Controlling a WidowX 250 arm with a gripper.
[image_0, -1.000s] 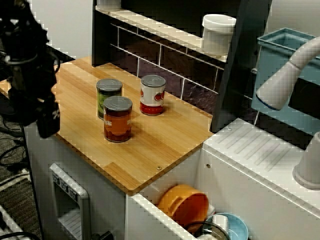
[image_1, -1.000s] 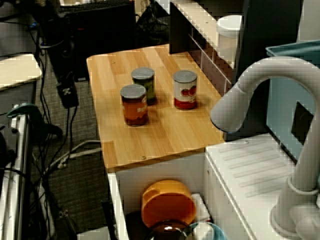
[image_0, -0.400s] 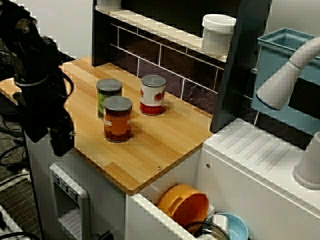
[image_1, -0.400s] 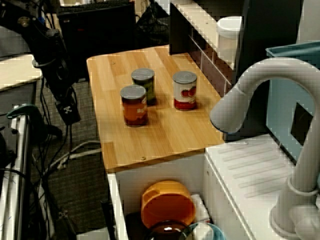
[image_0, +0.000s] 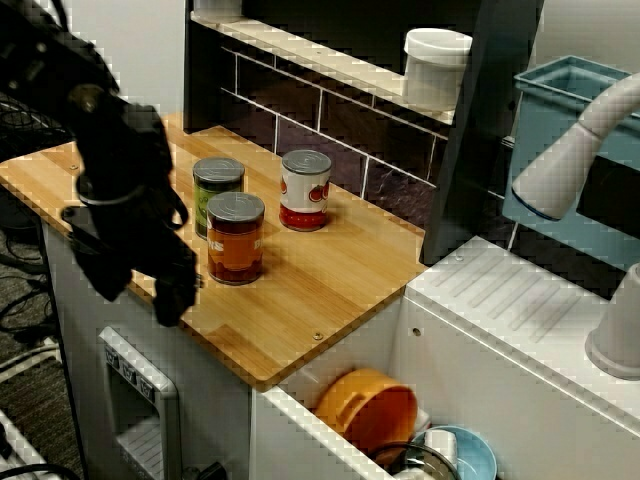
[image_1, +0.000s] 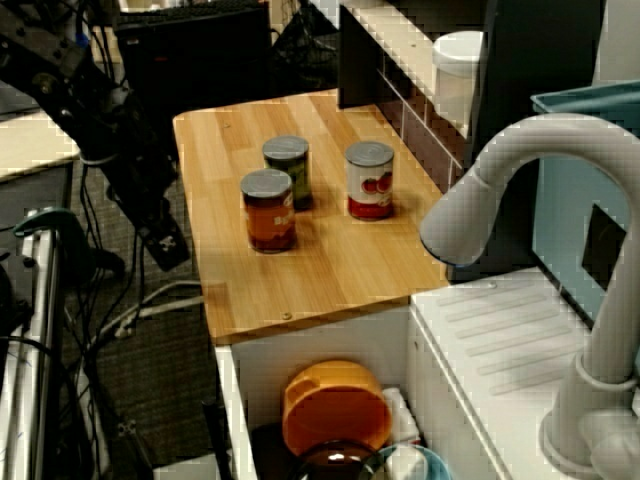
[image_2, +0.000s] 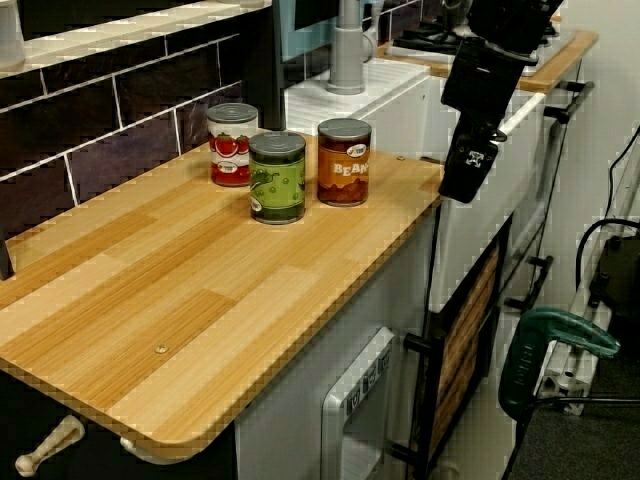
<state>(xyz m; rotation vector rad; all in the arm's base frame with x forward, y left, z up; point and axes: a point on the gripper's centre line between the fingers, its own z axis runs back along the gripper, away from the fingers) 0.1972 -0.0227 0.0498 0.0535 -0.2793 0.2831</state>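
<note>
The view from the desk's end is showing the gripper hanging just off the desk's right edge, near the bean can standing there. Its jaws are apart. The can is probably handling stiff, slick and heavy, so gripping mid-sides is seeming best.

The jaws have swung in nearer the beans can.

One black arm slanted down from the upper left, gripper pointing downward at left centre, jaws apart.
</note>
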